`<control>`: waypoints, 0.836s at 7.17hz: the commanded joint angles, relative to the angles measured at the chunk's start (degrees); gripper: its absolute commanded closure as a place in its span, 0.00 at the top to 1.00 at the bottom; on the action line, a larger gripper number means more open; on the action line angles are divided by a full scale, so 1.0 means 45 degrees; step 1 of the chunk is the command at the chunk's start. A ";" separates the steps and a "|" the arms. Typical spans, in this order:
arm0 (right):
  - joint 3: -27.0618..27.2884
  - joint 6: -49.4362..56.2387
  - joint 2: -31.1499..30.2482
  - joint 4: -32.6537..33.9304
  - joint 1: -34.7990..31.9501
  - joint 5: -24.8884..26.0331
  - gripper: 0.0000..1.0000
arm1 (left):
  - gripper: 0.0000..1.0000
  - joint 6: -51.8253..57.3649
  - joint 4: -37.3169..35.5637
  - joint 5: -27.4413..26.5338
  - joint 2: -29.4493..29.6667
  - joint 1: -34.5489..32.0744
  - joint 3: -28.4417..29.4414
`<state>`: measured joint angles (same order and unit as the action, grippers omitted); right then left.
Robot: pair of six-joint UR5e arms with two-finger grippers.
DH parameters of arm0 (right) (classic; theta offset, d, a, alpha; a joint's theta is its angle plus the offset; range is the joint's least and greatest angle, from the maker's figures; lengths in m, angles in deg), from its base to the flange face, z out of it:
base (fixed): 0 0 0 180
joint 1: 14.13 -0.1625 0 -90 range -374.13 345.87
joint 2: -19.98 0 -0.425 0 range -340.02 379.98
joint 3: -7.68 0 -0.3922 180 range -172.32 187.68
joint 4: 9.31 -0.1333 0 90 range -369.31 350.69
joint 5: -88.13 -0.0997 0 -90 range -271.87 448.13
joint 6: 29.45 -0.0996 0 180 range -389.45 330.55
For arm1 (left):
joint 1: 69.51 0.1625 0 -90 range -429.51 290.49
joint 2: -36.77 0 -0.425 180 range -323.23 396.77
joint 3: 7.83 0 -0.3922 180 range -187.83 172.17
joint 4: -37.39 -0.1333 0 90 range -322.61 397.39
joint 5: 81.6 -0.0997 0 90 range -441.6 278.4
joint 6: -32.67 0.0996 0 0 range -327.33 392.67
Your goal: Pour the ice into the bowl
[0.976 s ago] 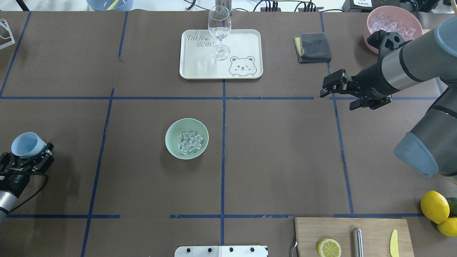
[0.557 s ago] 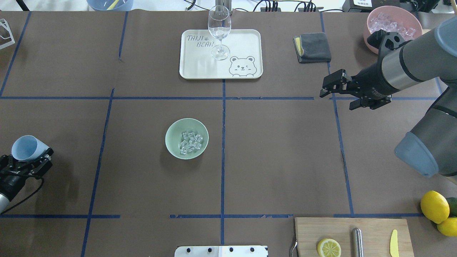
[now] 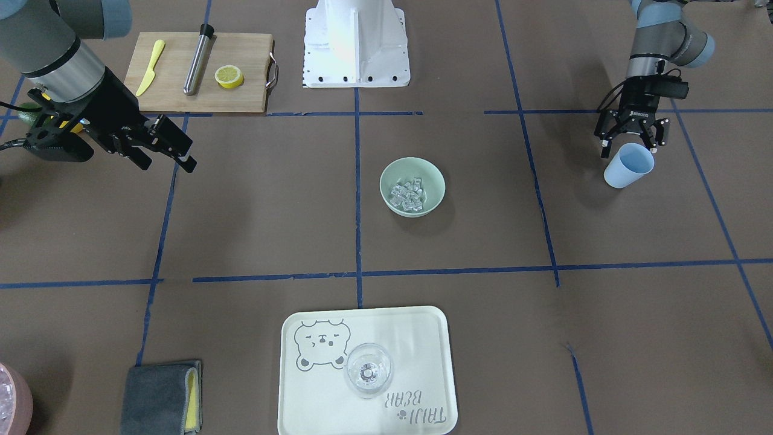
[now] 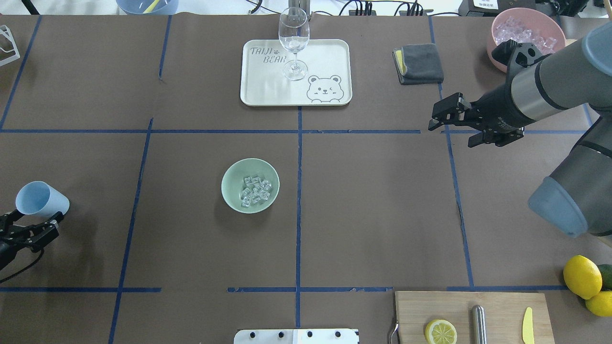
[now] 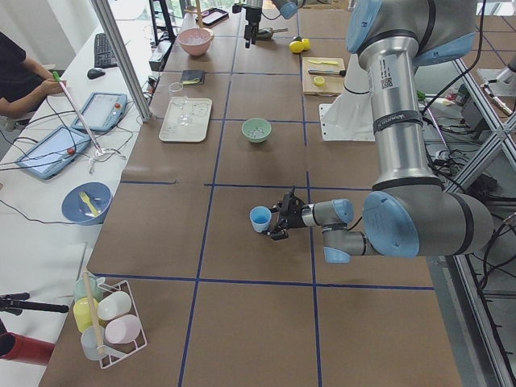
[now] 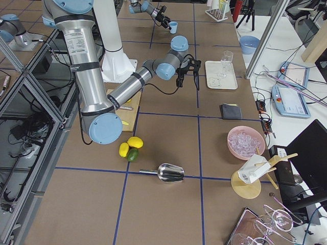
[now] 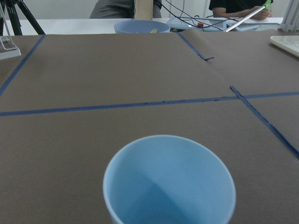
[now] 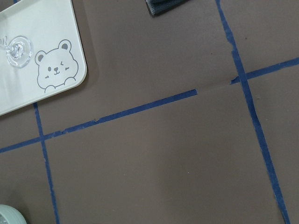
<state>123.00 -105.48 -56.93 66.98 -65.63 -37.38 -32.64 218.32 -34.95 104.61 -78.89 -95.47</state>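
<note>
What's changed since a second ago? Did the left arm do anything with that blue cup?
The left gripper drew back from the light blue cup toward the robot's base. Its jaws are still open and now clear of the cup, which stands on the table. The right gripper, open and empty, did not move. The bowl and the ice in it stayed put.

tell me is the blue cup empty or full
Empty. The left wrist view looks into the blue cup and shows only its bare inside.
</note>
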 commanded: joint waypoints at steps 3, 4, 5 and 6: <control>0.0075 -0.0019 0.0000 0.0019 -0.0039 -0.0058 1.00 | 1.00 0.1133 -0.0011 0.3569 -0.2293 -0.0162 -0.1418; 0.0191 0.0000 -0.0097 0.0039 -0.0058 -0.0097 1.00 | 1.00 0.1193 0.0008 0.4333 -0.2901 -0.0646 -0.2002; 0.0212 0.0000 -0.0175 0.0039 -0.0136 -0.0098 1.00 | 1.00 0.1426 0.0047 0.5230 -0.2946 -0.1753 -0.1912; 0.0231 0.0000 -0.0176 0.0058 -0.0156 -0.0098 1.00 | 1.00 0.2801 0.0067 0.6612 -0.2908 -0.3291 -0.1853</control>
<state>123.89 -105.48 -57.56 67.17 -66.15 -37.79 -24.94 218.49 -11.64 91.95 -86.81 -103.76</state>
